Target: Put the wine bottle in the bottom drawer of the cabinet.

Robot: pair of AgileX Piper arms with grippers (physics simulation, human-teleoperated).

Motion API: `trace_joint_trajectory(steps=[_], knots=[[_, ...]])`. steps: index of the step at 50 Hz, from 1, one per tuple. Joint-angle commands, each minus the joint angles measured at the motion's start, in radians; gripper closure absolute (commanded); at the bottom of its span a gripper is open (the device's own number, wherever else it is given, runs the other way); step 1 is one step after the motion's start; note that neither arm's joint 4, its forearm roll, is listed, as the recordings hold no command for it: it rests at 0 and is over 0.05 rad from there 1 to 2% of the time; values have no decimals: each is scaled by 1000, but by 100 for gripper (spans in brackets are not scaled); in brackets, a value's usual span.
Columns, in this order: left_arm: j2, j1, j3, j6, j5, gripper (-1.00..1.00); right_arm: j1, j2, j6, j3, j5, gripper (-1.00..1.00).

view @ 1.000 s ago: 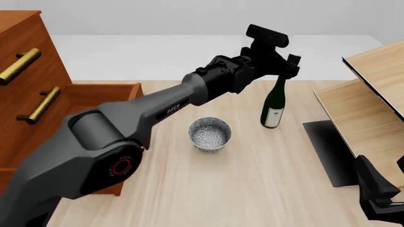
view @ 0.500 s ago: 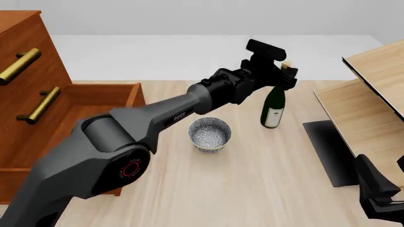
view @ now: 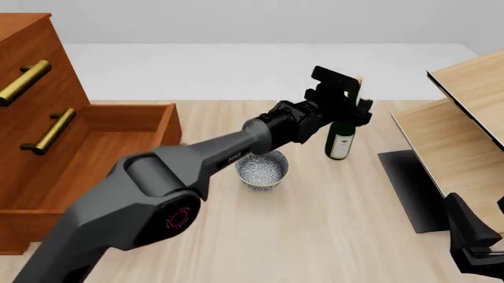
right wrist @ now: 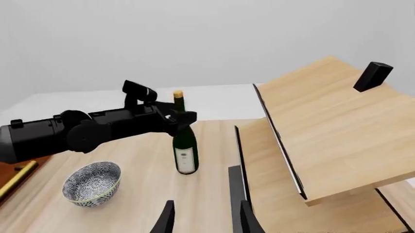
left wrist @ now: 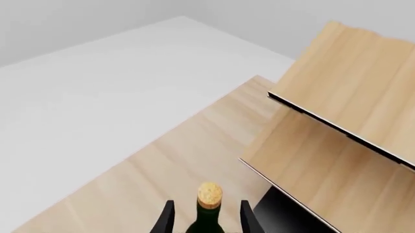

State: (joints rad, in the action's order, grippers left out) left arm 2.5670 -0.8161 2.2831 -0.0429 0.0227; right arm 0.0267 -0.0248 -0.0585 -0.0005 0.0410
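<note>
The left end effector [view: 346,107], fingers spread, brackets without touching the neck of the slim dark green glass wine bottle [view: 340,138], upright on the pale wooden surface [view: 315,224] beside a speckled ceramic bowl [view: 261,168], while the right end effector [right wrist: 206,221] hangs open, empty.

- cabinet [view: 32,118] at desk [view: 315,236] left edge; bottom drawer [view: 94,171] pulled open toward the middle
- bowl [view: 261,167] on desk, right of the drawer
- wine bottle [view: 341,135] upright on desk, behind and right of bowl
- left hand [view: 346,103] at bottle neck, fingers [left wrist: 167,218] either side
- shelf unit [view: 464,118] right of bottle
- right hand [right wrist: 204,218] low, near right corner
</note>
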Motion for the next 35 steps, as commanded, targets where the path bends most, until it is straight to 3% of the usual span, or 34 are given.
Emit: trace_joint_trajectory(steps=[1,5,6,23,28,35], knots=[[29,-1,20,-5,2,-100,-1,6,-2,0,4,-100],[29,5,18,-8,0,-100,-2,8,-2,0,7,-100],[17,0,-1,-7,-12,100,-2,11,-2,0,9,-100],[-55,-15,-104,-10,-60,100,0,11,6,0,6,-100],[-83,-15,-153,40,-93,100,2,9,9,0,3,-100],[-138,-14,-214,49,-118,100,3,7,15,0,1,-100]])
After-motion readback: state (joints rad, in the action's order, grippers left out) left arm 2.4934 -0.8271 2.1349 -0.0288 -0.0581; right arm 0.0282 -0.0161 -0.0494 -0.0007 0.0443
